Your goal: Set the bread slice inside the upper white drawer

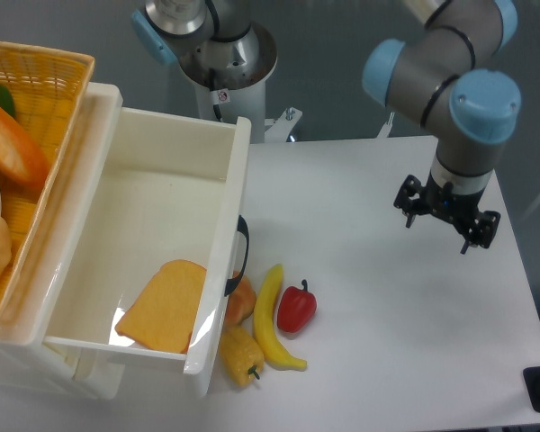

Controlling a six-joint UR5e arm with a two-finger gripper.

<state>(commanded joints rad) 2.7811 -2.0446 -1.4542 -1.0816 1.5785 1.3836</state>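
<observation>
Bread slice (165, 308) lies flat inside the upper white drawer (153, 202), near its front panel. My end effector (446, 225) hangs released and empty, well right of the drawer. I'd judge placement done; just stay clear.

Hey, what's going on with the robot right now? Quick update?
Gripper open, empty, over the table's right side. Bread slice lying inside the upper white drawer. Nothing in the way.

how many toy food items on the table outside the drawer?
4, clustered by the drawer front: red pepper, banana, yellow pepper, and an orange piece partly hidden behind the handle. More may be hidden there.
</observation>
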